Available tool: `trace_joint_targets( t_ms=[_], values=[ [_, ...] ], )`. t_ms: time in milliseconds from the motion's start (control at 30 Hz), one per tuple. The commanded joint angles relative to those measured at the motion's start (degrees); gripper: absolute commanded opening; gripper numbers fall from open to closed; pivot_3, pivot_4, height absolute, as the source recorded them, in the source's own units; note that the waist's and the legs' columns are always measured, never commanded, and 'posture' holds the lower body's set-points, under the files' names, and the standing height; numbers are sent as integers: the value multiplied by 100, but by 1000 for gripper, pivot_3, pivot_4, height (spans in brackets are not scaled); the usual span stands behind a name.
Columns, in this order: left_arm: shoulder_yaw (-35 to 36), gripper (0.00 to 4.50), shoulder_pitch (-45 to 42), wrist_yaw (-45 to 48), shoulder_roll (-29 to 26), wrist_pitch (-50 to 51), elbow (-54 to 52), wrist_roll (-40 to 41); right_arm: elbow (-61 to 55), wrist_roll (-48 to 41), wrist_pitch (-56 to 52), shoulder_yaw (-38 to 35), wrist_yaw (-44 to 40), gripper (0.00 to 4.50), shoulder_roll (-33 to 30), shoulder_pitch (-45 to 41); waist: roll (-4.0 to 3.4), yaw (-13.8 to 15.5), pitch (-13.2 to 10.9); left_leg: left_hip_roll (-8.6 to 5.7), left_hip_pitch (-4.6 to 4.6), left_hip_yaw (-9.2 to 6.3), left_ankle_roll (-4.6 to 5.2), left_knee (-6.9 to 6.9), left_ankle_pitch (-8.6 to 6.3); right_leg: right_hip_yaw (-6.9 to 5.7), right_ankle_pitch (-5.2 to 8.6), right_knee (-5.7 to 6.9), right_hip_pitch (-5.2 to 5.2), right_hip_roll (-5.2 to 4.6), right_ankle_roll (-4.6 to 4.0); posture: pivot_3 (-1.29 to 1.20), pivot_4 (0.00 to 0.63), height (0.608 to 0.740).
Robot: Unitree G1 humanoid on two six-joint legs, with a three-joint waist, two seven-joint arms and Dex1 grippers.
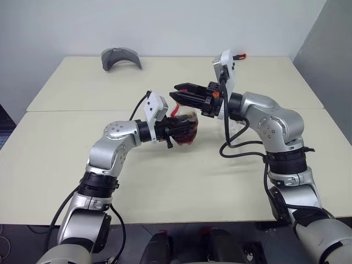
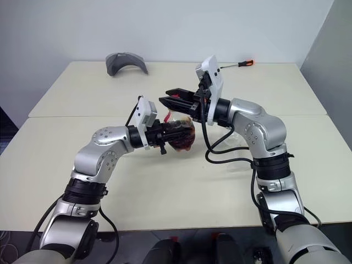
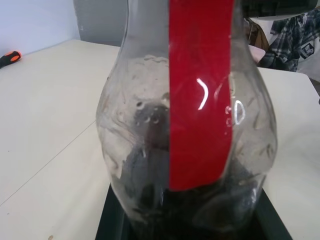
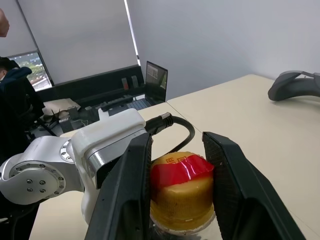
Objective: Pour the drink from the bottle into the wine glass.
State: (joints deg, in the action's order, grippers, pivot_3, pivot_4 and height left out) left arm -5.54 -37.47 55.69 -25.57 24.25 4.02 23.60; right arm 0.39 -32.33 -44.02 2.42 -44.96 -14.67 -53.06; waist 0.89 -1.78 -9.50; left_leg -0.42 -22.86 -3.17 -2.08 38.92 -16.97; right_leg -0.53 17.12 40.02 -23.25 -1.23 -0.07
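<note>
The left gripper (image 2: pixel 168 135) is clamped on the bottle (image 2: pixel 181 136), holding it above the table (image 1: pixel 60 148) near the middle, dark drink (image 1: pixel 186 136) inside. The right gripper (image 4: pixel 177 192) reaches in from the right, its 2 fingers (image 4: pixel 127 195) set around the yellow cap (image 4: pixel 181 200); whether they press it I cannot tell.

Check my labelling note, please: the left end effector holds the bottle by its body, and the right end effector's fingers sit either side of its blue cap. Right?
One detail is wrong: the cap is yellow, not blue, as the right wrist view shows, with a red label strip crossing it. The rest stands: the left end effector holds the bottle by its body, and the right end effector has its fingers either side of the cap.
</note>
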Motion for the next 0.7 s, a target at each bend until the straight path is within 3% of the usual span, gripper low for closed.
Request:
trace_joint_targets(
  t_ms=[33, 233, 367, 500, 700],
  values=[
    [96, 875, -91, 21, 5, -117, -232, 24, -56, -45, 157, -94, -98, 1252, -74, -167, 0, 0, 0, 0, 0, 0, 0, 0, 0, -1, 0, 0, 0, 0, 0, 0, 150, 740],
    [98, 875, 466, 129, -178, 330, -1288, 426, -244, -173, 319, 296, -1129, 1252, -358, -114, 0, -17, 0, 0, -1, 3, 0, -1, 0, 3, 0, -3, 0, 0, 0, 0, 150, 740],
    [187, 872, 998, 150, -460, 956, -2599, 1106, -203, -548, 333, 466, -2262, 1252, -481, -216, -1, -10, -1, 3, -1, -1, 6, -3, -4, 2, 0, -4, -1, 0, 0, 0, 150, 740],
    [485, 864, 1297, -246, -643, 1767, -3564, 1935, 205, -276, 962, 1002, -3603, 1252, -579, -435, -1, -4, -2, 2, 6, -5, 12, 2, -5, -1, 0, 0, 7, 0, 0, 0, 150, 740],
    [656, 847, 1441, -497, -810, 1916, -3765, 2017, 1369, 155, 1736, 1214, -4205, 1252, -299, -908, -1, -5, -2, 4, 13, -5, 11, 0, -5, -2, 0, 1, 11, 4, 0, 0, 150, 740]
  ],
)
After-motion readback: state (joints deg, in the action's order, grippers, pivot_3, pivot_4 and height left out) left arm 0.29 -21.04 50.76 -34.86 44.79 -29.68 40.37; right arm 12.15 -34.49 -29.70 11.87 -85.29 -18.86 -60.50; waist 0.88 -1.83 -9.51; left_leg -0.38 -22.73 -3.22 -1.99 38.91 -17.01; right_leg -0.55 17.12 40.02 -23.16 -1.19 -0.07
